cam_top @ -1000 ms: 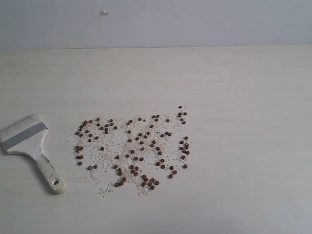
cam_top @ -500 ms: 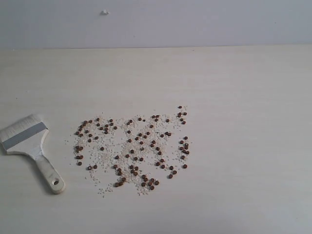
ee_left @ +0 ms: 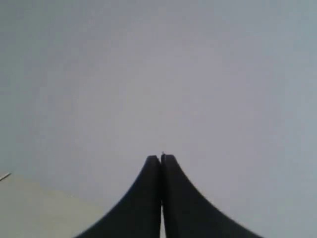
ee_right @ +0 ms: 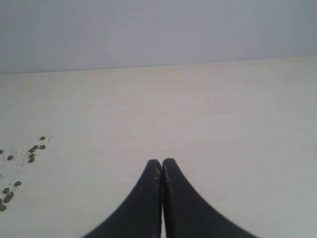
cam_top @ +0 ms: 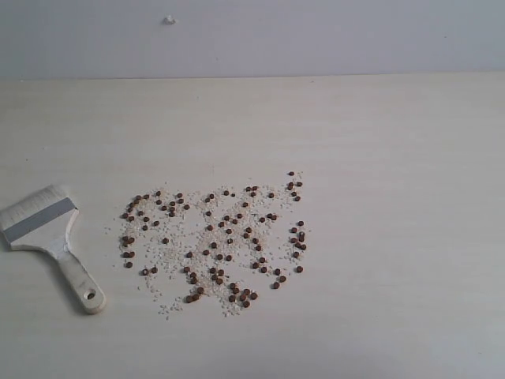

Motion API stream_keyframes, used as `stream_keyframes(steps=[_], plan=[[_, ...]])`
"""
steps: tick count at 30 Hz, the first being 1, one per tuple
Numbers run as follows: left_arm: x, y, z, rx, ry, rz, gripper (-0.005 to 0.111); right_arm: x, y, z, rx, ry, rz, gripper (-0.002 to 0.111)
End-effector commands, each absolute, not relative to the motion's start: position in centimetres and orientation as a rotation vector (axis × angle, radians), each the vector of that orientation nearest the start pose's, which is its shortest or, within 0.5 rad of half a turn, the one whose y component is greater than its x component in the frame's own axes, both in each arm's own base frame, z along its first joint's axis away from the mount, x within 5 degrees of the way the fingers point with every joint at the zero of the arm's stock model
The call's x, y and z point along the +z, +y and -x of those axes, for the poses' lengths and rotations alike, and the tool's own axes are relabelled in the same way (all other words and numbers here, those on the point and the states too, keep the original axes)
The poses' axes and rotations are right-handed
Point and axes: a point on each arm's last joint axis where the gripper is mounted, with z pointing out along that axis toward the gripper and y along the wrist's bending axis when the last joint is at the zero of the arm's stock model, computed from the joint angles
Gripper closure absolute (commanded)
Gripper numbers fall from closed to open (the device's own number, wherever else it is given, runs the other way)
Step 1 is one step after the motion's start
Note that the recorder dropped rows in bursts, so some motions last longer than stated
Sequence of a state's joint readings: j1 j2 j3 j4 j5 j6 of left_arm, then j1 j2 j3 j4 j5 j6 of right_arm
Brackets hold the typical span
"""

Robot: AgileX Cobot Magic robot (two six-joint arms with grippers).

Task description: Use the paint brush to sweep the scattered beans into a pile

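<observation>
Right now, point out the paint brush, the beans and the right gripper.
paint brush [cam_top: 57, 246], exterior view, top of the wooden handle.
beans [cam_top: 214, 245], exterior view, middle of the scatter.
right gripper [ee_right: 161, 161], right wrist view, between its shut fingertips.

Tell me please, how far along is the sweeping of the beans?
Done: nothing; the beans lie scattered on the table, no pile. In hand: nothing; the paint brush lies flat beside them, and the left tool and right tool are both shut and empty. Left: grasp the brush, then sweep the beans together.
</observation>
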State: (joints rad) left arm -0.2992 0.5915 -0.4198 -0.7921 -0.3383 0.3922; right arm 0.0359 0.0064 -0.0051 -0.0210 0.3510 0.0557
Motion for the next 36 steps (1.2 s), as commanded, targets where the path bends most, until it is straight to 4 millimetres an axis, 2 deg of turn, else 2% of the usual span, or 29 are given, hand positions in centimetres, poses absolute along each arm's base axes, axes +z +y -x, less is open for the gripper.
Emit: stream_keyframes(steps=[1,5,8,10,17,20,23,24,29,31,33,36], plan=[[31.8,-3.2,-17.5,-0.267,1.659,0.181,0.107,18.3,0.1,-5.4,0.042,1.822,-0.003,0.108],[29.7,-5.3,-21.0,-0.245,1.886,0.012,0.107,18.3,0.1,-5.4,0.042,1.822,-0.003,0.108],[27.7,-5.8,-22.7,-0.205,1.999,0.014,0.107,18.3,0.1,-5.4,0.042,1.822,-0.003,0.108],[26.3,-5.5,-23.5,-0.088,2.063,-0.022,0.107,18.3,0.1,-5.4,0.042,1.822,-0.003,0.108],[21.1,-5.2,-24.0,0.075,2.254,-0.136,0.107,18.3,0.1,-5.4,0.042,1.822,-0.003,0.108],[19.8,-5.7,-24.0,0.091,2.288,-0.303,0.107,18.3,0.1,-5.4,0.042,1.822,-0.003,0.108],[19.4,-7.0,-24.0,0.019,2.238,-0.586,0.107,18.3,0.1,-5.4,0.042,1.822,-0.003,0.108],[19.5,-7.8,-23.8,-0.053,2.198,-0.676,0.107,18.3,0.1,-5.4,0.042,1.822,-0.003,0.108],[21.2,-11.9,-22.4,-0.365,1.859,-1.246,0.107,18.3,0.1,-5.4,0.042,1.822,-0.003,0.108],[22.0,-13.2,-21.9,-0.409,1.763,-1.369,0.107,18.3,0.1,-5.4,0.042,1.822,-0.003,0.108],[22.9,-14.4,-22.0,-0.383,1.705,-1.414,0.107,18.3,0.1,-5.4,0.042,1.822,-0.003,0.108],[24.4,-16.0,-22.5,-0.174,1.561,-1.556,0.107,18.3,0.1,-5.4,0.042,1.822,-0.003,0.108]])
